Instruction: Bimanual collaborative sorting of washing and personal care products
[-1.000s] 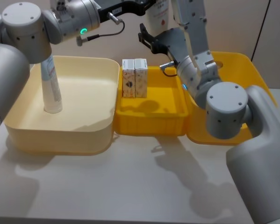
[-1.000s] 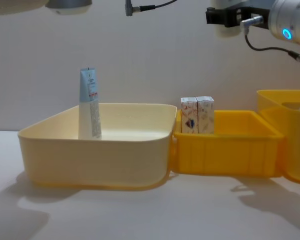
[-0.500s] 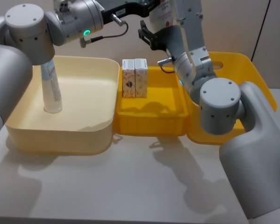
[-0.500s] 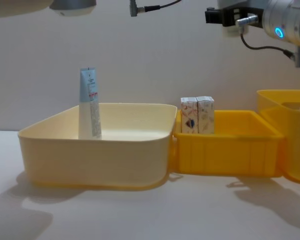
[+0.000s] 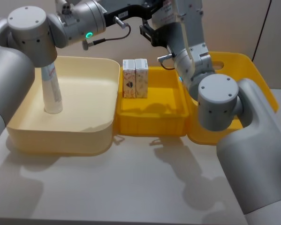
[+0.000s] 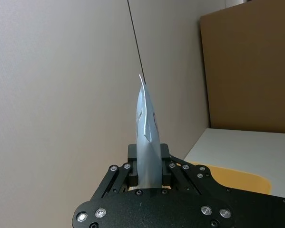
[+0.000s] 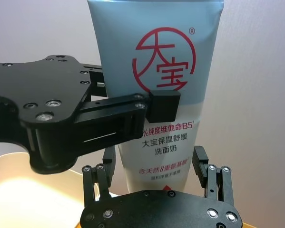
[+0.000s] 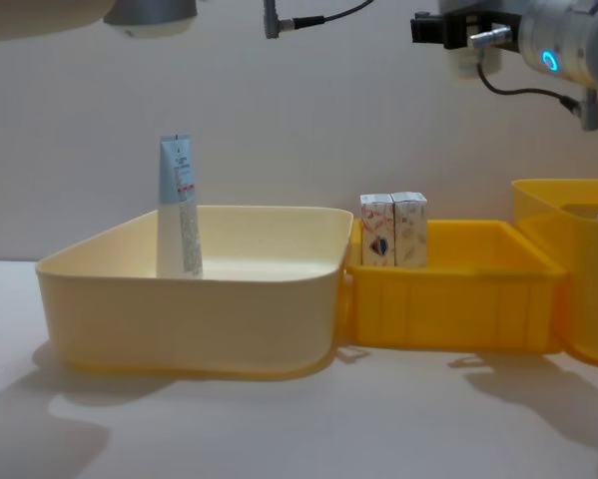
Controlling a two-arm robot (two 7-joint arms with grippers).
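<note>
- The held tube (image 7: 161, 95) hangs high above the bins, at the back of the scene between the two arms, its flat printed face toward the right wrist camera.
- The left gripper (image 6: 148, 164) has its jaws closed on the tube's flat faces, roughly at mid-body. The crimped seam stands clear above them.
- The right gripper (image 7: 154, 164) sits at the tube's white lower end. It is open, only flanking the tube, not gripping it.
- Handling, as I judge it: a light, soft-walled plastic tube. A hard squeeze on the body would dent it, and the glossy skin may slide. The stiffer places to hold are the cap end and the crimped seam.
- A standing tube (image 8: 179, 210) is upright in the cream bin (image 5: 84, 136), near its far left side. It is tall and narrow, so a nudge could likely tip it.
- Two cartons (image 5: 134, 78) stand side by side, touching, against the back wall of the middle yellow bin (image 5: 149, 126). They are probably light thin card, best pinched across the broad faces.
- Hidden or unclear:
  - The held tube's cap is behind the right gripper's body.
  - The larger yellow bin (image 5: 253, 70) is mostly screened by the right arm, so I cannot read its contents.
</note>
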